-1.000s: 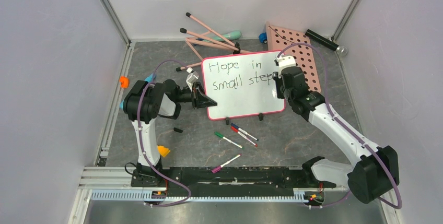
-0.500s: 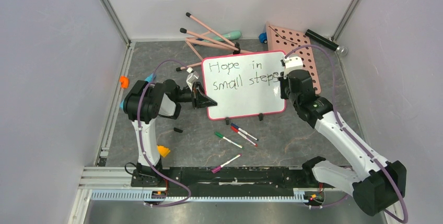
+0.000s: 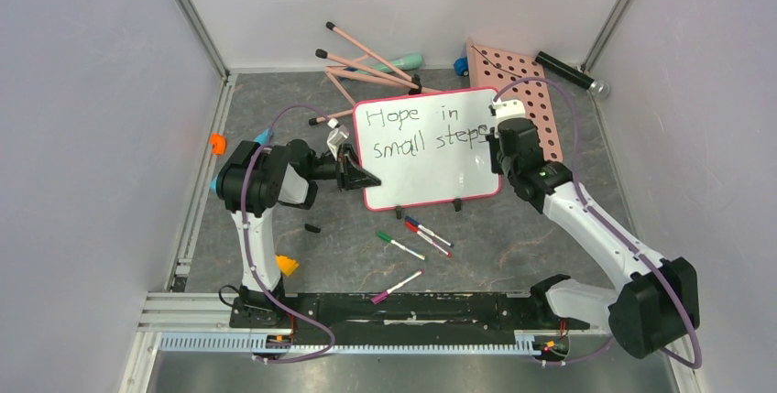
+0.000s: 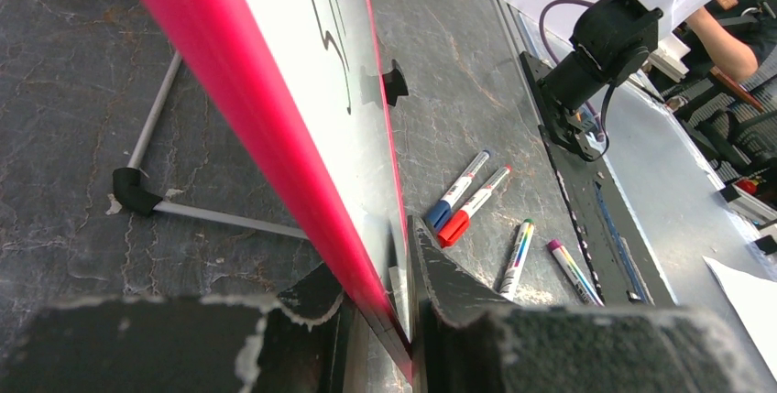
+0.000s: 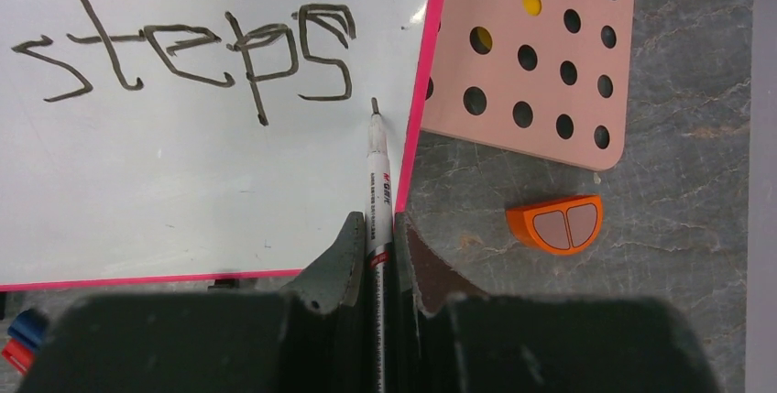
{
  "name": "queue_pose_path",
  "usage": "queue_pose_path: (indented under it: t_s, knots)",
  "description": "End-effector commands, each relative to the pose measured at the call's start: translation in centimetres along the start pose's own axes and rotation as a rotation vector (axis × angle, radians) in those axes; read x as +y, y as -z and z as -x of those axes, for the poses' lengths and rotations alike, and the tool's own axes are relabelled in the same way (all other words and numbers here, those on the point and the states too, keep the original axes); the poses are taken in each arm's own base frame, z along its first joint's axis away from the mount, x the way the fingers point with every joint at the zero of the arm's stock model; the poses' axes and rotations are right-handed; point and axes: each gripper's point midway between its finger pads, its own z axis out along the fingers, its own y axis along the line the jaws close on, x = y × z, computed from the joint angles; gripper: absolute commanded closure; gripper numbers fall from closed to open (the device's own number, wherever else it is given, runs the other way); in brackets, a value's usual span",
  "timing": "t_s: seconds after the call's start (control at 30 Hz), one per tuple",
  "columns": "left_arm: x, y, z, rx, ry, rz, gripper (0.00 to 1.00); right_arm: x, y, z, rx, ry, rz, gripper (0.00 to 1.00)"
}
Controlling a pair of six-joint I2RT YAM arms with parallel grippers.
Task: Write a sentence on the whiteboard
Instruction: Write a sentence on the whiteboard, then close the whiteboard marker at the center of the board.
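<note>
The whiteboard (image 3: pixel 426 164), white with a pink-red rim, stands tilted on the floor in the top view. The sentence (image 3: pixel 417 132) reads "Hope in small steps" in two black lines. My left gripper (image 3: pixel 359 179) is shut on the board's left rim (image 4: pixel 275 136). My right gripper (image 3: pixel 496 141) is shut on a white marker (image 5: pixel 378 182) at the board's right edge. The marker's tip sits just below and right of the word "steps" (image 5: pixel 192 49) on the board (image 5: pixel 183 191). I cannot tell whether the tip touches.
A pink panel with round holes (image 3: pixel 531 109) (image 5: pixel 541 54) lies behind the board's right side. An orange half-round block (image 5: pixel 555 223) lies beside it. Several loose markers (image 3: pixel 417 237) (image 4: pixel 467 196) lie in front of the board. Pink sticks (image 3: pixel 366 63) and a black cylinder (image 3: pixel 568 70) lie at the back.
The final "s" of "steps" now shows clear of my right gripper, which has shifted slightly right along the board's edge and back. The left arm has not moved.
</note>
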Motion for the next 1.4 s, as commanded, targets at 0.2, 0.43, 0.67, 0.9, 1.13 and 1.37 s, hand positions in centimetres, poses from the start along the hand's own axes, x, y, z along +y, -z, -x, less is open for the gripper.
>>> queue_pose_path:
  t_s: [0.2,0.43,0.67,0.9,1.13,1.37]
  knots:
    - [-0.9,-0.3,0.4,0.015,-0.163,-0.06,0.8,-1.2,3.9,3.4,-0.126,-0.056,0.011,1.0]
    - [-1.0,0.0,1.5,-0.012,-0.166,-0.024,0.6,-0.2,5.8,3.8,-0.208,-0.103,0.101,1.0]
    - [0.1,1.8,3.4,-0.096,-0.151,0.115,0.4,-0.4,6.3,3.8,-0.228,-0.104,0.102,1.0]
    - [0.4,5.0,6.0,-0.26,-0.158,0.378,0.29,0.0,6.4,4.0,-0.24,-0.108,0.128,1.0]
    - [-0.9,10.0,8.2,-0.525,-0.144,0.751,0.15,0.5,6.6,4.3,-0.251,-0.111,0.158,1.0]
    - [-2.7,12.1,10.0,-0.578,-0.158,0.881,0.12,1.2,7.0,5.1,-0.265,-0.108,0.203,1.0]
